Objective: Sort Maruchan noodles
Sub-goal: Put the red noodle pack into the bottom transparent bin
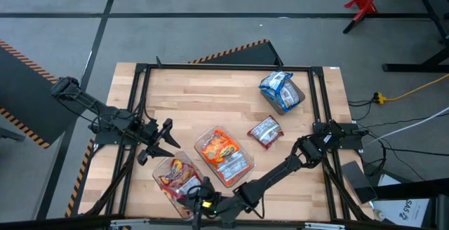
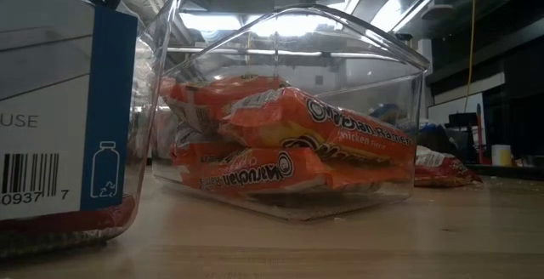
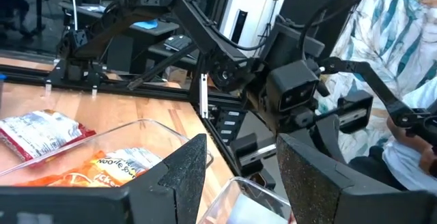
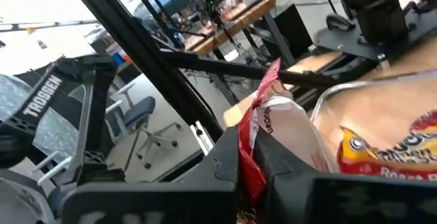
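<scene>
A clear tub [image 1: 223, 156] holds orange Maruchan noodles [image 2: 289, 143]. Just nearer and to its left, a second clear tub [image 1: 179, 177] holds red packets. A dark grey tub [image 1: 280, 91] at the far right holds blue packets. One red packet [image 1: 265, 132] lies loose on the table between the tubs. My right gripper [image 4: 256, 173] reaches along the near edge to the red tub [image 4: 382, 128] and is shut on a red and white packet [image 4: 273, 125]. My left gripper [image 1: 165, 135] stands open beside the tubs' left, with nothing between its fingers [image 3: 184, 176]. My right gripper pinches the red and white packet by one crinkled end [image 4: 254, 157] between its two fingers. The rest of the packet sticks out forward past the fingertips, beside the red tub's rim. Whether the packet's far end touches the tub, I cannot tell.
A black frame [image 1: 210, 67] runs around the table top. My right arm [image 1: 280, 170] lies across the near right part of the table. Bare wood [image 1: 203, 104] shows at the far left and middle. A labelled clear tub wall [image 2: 68, 100] fills the low view's left.
</scene>
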Robot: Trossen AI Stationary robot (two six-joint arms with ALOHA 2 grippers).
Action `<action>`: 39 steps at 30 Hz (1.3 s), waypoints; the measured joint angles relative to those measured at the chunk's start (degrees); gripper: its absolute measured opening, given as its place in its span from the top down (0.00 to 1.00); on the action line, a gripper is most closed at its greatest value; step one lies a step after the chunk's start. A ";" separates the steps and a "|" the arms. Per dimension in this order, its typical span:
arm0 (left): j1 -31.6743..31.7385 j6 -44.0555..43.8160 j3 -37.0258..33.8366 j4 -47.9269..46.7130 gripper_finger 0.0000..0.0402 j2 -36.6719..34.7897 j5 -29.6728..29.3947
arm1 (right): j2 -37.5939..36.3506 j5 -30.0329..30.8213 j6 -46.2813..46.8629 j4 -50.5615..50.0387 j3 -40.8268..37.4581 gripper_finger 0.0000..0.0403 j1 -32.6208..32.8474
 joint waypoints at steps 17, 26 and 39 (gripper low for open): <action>0.00 -0.08 0.02 -0.02 0.57 0.00 -5.52 | 0.00 -0.43 6.48 -9.31 0.02 0.92 -0.70; 0.02 -0.36 0.00 -0.46 0.57 0.00 -5.58 | -1.82 3.09 6.22 -24.91 0.04 0.67 -1.18; 0.02 0.00 0.00 -0.46 0.57 -0.01 -10.29 | -6.71 8.09 -0.22 -42.93 0.06 0.68 -4.40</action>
